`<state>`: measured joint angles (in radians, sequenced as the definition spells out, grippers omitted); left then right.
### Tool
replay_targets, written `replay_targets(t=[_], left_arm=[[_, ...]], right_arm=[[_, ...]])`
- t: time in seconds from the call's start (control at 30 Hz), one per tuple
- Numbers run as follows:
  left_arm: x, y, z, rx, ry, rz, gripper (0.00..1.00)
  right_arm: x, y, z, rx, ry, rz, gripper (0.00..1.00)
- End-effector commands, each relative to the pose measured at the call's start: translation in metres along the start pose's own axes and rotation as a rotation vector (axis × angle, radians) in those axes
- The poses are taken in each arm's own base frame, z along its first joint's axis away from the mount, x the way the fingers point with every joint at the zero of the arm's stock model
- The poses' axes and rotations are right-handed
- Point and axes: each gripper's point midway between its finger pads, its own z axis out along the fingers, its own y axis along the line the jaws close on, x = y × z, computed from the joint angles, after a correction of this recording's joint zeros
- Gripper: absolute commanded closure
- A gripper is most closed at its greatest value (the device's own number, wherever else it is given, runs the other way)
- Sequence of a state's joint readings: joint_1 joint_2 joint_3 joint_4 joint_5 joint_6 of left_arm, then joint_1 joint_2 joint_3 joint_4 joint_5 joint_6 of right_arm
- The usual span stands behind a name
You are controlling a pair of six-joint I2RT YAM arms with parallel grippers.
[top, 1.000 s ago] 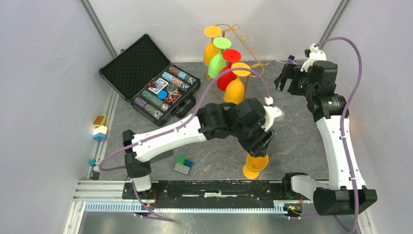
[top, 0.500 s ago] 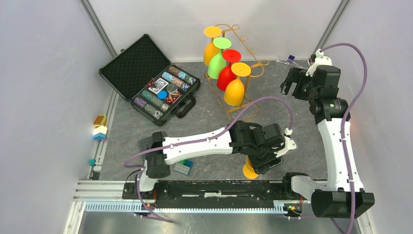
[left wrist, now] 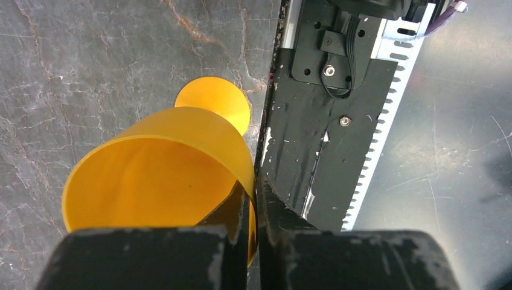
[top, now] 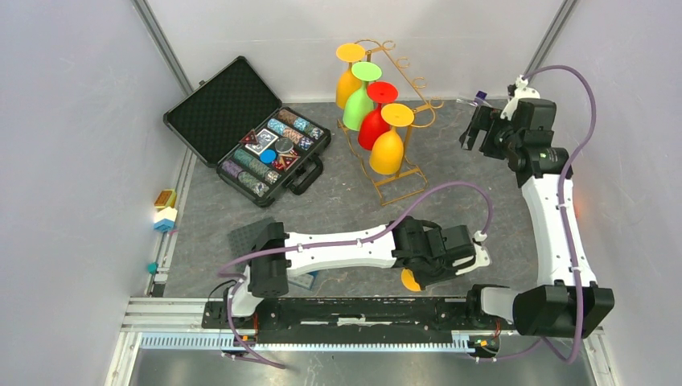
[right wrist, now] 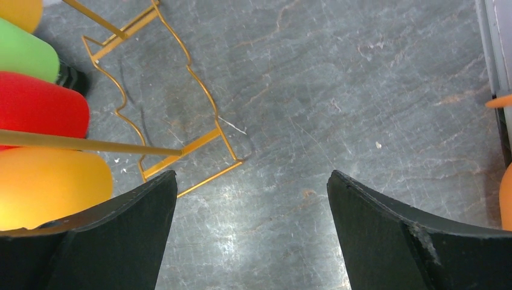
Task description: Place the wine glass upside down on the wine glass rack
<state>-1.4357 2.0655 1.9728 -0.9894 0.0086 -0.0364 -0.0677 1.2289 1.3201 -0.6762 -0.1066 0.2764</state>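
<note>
Left claw (left wrist: 252,190): closed, its fingers pinching the bowl wall of the yellow wine glass (left wrist: 157,181) at the rim, one inside and one outside.
Wine glass: mouth up, foot on the table (top: 482,209) at its near edge, just beside the black rail (left wrist: 314,151) and well apart from the wine glass rack (right wrist: 90,144).
Just changed: a moment ago the jaws stood part open above the glass. The arm has since dropped low and they have shut.
Meaning: the grasp looks made; the lift, the turn upside down and the carry to the rack remain.
Rack: four glasses (top: 374,129) hang upside down along its left side, and the right loops look free.
Right claw (right wrist: 252,175): spread wide, holding nothing, hovering beside the rack.
Writing: none legible, even in the open chip case (top: 241,133).
</note>
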Motion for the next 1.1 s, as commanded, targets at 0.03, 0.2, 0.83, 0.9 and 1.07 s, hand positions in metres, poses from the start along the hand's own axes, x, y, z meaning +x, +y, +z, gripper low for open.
replay_targets(t=[0.03,0.2,0.83,0.9,1.07], left_arm=[[-0.022,0.01,-0.034,-0.023,-0.138,-0.012,0.98],[-0.04,0.026,-0.085,0.04,-0.266,-0.155,0.98],[-0.071,0.182,-0.362,0.153,-1.187,-0.723,0.98],[-0.063,0.193,-0.38,0.108,-1.254,-0.744,0.98],[-0.046,0.206,-0.408,-0.008,-1.335,-0.751,0.98]], right_arm=[[-0.052,0.02,-0.015,-0.07,-0.11,-0.016,0.02],[-0.087,0.034,-0.028,-0.105,-0.171,-0.04,0.02],[-0.156,0.197,-0.117,-0.619,-0.361,-0.23,0.05],[-0.154,0.205,-0.125,-0.659,-0.368,-0.244,0.06],[-0.143,0.218,-0.134,-0.729,-0.343,-0.259,0.07]])
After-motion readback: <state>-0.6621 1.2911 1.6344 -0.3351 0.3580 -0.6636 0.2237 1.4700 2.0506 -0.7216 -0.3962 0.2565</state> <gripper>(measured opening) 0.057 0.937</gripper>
